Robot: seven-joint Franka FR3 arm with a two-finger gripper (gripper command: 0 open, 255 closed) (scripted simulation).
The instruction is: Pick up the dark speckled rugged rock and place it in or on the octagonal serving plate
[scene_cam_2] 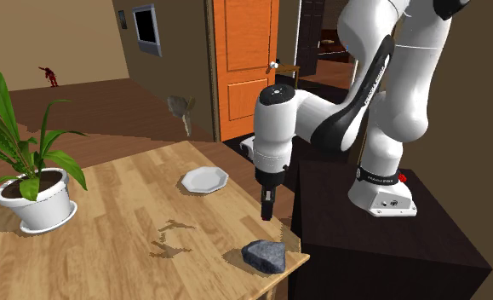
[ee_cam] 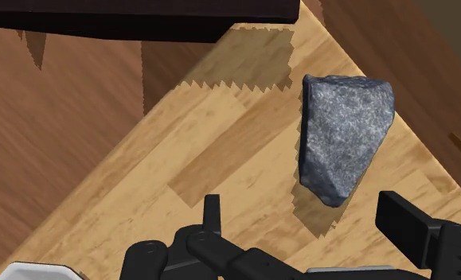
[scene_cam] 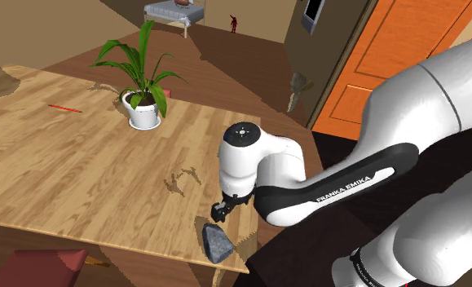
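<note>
The dark grey speckled rock (scene_cam: 217, 242) (scene_cam_2: 265, 255) lies at the wooden table's corner beside the stand. In the wrist view the rock (ee_cam: 344, 135) sits just ahead of my fingers, untouched. My black gripper (scene_cam: 220, 212) (scene_cam_2: 268, 209) (ee_cam: 308, 231) points down a little above the table, open, with nothing between its fingers. It hangs between the rock and the white octagonal plate (scene_cam_2: 204, 180), which rests on the table further from the corner. My arm covers the plate in the shoulder view.
A potted green plant (scene_cam: 143, 110) (scene_cam_2: 33, 200) stands well back on the table (scene_cam: 79, 171). A thin red stick (scene_cam: 65, 108) lies to the left of it. The table edges run close around the rock. The dark stand (scene_cam_2: 381, 247) adjoins that corner, and an orange door (scene_cam_2: 244, 60) is behind.
</note>
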